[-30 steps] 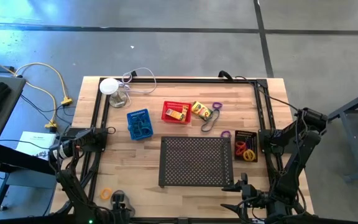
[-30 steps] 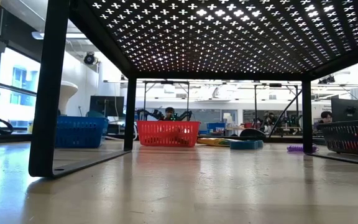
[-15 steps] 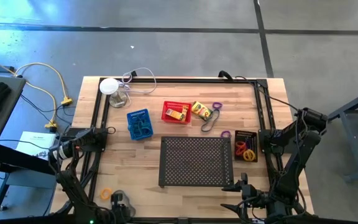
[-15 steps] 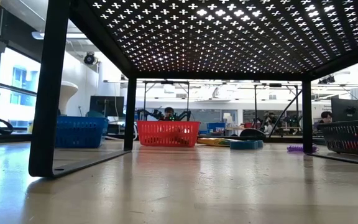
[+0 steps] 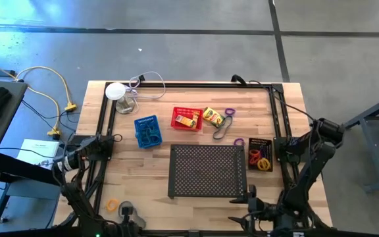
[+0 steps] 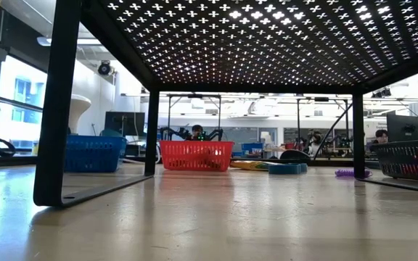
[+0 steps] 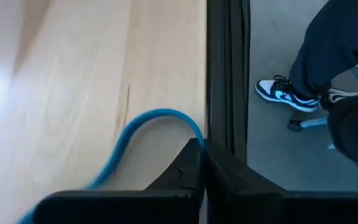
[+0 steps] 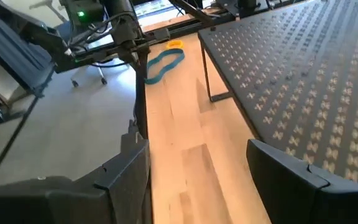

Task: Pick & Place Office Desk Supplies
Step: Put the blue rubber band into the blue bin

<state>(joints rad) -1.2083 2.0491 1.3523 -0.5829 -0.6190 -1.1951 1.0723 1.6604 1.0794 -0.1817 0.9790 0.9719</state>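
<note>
1. Left end effector (image 7: 202,163), fingers closed on a blue rubber-band loop, sits at the desk's (image 5: 143,171) near left edge.
2. Blue mesh basket (image 5: 147,130), red mesh basket (image 5: 187,119) and a yellow crayon box (image 5: 212,117) line the desk's middle, behind the black perforated tray (image 5: 206,170).
3. Black mesh basket (image 5: 260,154) holds bright loops just right of the tray.
4. Right end effector (image 8: 197,168), fingers spread, hangs at the near right edge.

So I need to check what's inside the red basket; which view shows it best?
The high view: it looks straight down into the red basket, where a yellow crayon box lies. The low view shows only its mesh side, contents unclear. Neither wrist view shows it.
</note>
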